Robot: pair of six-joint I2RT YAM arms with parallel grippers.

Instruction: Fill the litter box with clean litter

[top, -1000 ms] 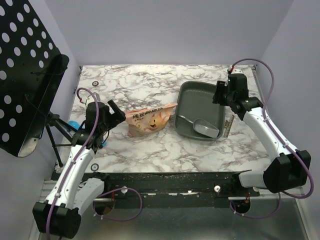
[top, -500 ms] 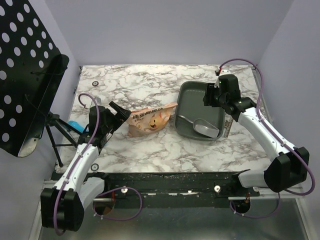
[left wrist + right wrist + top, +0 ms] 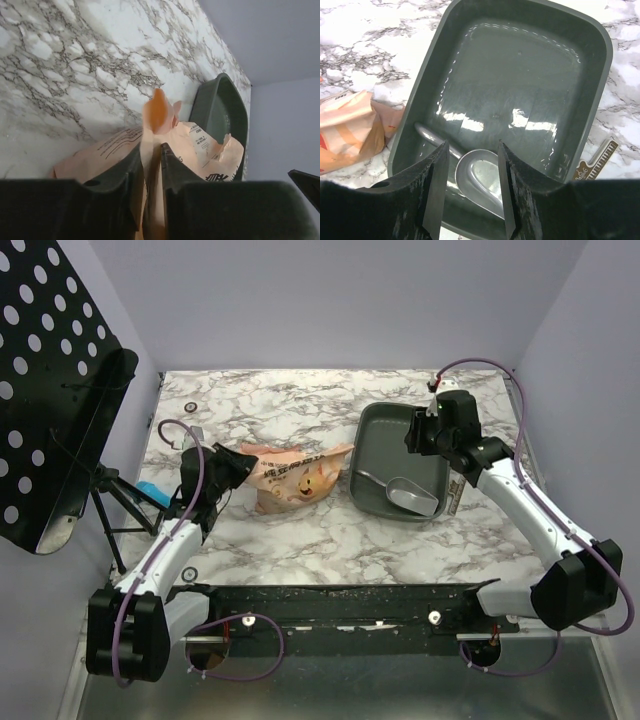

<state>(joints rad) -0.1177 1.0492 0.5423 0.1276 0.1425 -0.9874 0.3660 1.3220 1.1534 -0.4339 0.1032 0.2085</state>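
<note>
The left gripper (image 3: 151,150) has moved in and now pinches the printed litter bag (image 3: 300,476) by its end, while the spread right gripper (image 3: 472,147) hovers over the litter box (image 3: 400,440), unfilled; clean litter presumably remains bagged.

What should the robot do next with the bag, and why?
Probably lift it toward the box. The left gripper has its jaws pinched on the edge of the bag, which lies on the table beside the litter box. The box holds only a scoop and no litter yet.
</note>
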